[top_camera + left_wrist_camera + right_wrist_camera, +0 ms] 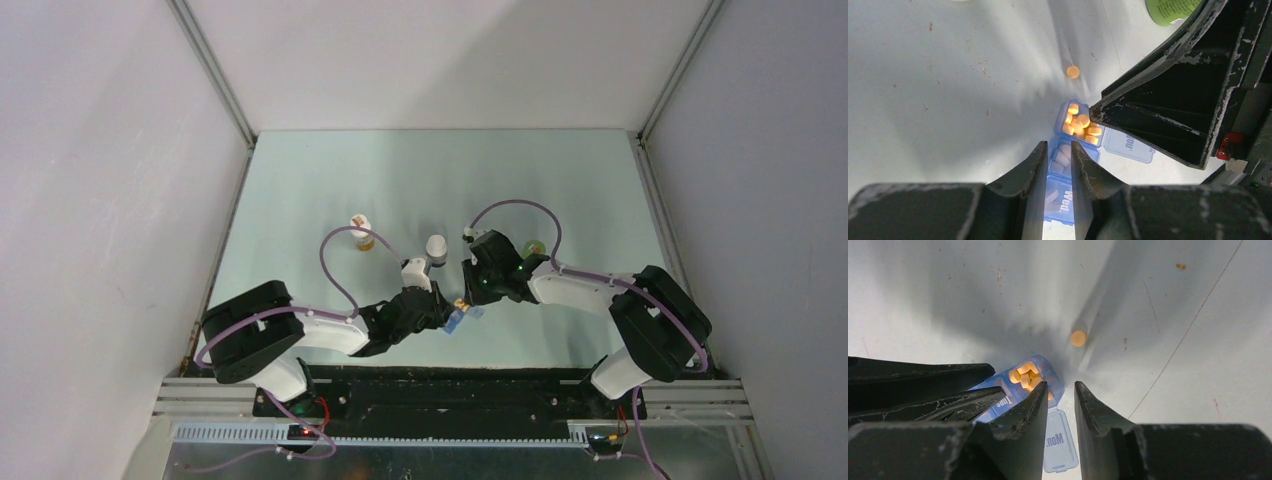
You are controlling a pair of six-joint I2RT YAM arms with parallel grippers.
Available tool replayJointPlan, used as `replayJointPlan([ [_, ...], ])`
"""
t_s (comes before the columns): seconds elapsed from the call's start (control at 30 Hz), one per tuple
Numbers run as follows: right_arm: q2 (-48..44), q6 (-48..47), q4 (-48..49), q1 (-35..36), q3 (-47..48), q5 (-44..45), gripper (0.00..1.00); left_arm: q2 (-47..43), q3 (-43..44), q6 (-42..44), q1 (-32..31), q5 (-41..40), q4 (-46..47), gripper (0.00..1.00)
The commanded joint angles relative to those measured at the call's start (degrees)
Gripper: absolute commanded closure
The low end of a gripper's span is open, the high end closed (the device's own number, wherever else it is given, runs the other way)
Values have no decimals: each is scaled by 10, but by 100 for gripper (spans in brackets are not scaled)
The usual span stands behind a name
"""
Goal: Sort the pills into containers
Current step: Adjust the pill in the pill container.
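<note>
The translucent blue pill box (456, 320) lies near the table's front edge, between my two grippers. Its end compartment (1079, 126) is open and holds several orange-yellow pills; the open "Mon." lid (1059, 440) lies flat beside it. The compartment beside it (1063, 155) holds whitish tablets. One loose pill (1073, 72) lies on the table just beyond the box, and it also shows in the right wrist view (1078, 338). My left gripper (1058, 146) is over the box's "Wed." part, jaws narrowly apart. My right gripper (1061, 386) is narrowly open and empty over the lid, one finger at the open compartment's edge.
A green round bottle (533, 248) stands just behind the right gripper. A white-capped bottle (436, 247) stands behind the left gripper, and another with orange contents (361, 232) is further left. Grey walls enclose the table.
</note>
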Motion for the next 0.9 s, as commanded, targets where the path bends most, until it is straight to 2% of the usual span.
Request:
replayJointPlan([
  [0.0, 15, -8, 8, 4, 11, -4, 70, 9, -12, 30, 1, -22, -81, 74],
  [0.5, -61, 7, -12, 2, 11, 38, 67, 4, -14, 31, 1, -24, -79, 74],
  [0.87, -20, -18, -17, 6, 11, -18, 59, 3, -13, 33, 1, -24, -77, 74],
])
